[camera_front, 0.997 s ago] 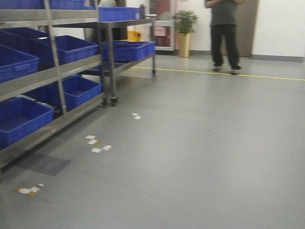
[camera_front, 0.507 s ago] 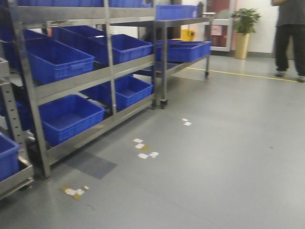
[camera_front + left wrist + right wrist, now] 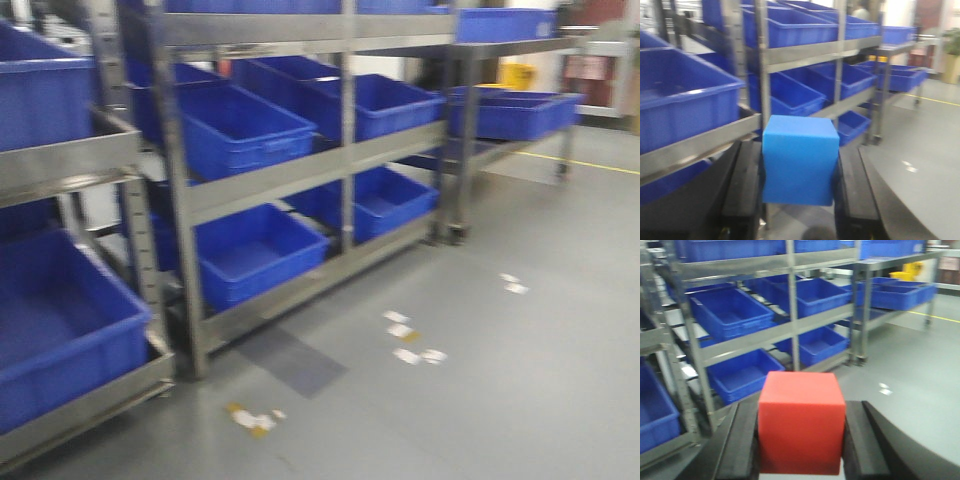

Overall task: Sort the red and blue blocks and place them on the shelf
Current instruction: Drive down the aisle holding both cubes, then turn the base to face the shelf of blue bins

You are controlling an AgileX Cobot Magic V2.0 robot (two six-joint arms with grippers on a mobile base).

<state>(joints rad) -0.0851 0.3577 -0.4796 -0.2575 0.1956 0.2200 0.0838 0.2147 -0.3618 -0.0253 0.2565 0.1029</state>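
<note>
My left gripper (image 3: pixel 798 175) is shut on the blue block (image 3: pixel 799 159), held between its two black fingers (image 3: pixel 742 185). My right gripper (image 3: pixel 801 432) is shut on the red block (image 3: pixel 801 422), clamped between its black fingers (image 3: pixel 862 440). The shelf (image 3: pixel 300 170), a steel-framed rack with large blue bins (image 3: pixel 245 128), fills the left and centre of the front view. It also shows in the left wrist view (image 3: pixel 805 52) and the right wrist view (image 3: pixel 755 337). Neither gripper shows in the front view.
A nearer rack section with a big blue bin (image 3: pixel 60 330) stands at the far left. A second rack on casters (image 3: pixel 510 110) stands further back on the right. Grey floor with white tape marks (image 3: pixel 410 340) lies to the right.
The view has swung left and closer to the shelf: the racks have shifted right and grown, the person and plant have left the frame, and a nearer rack section has come in at left.
</note>
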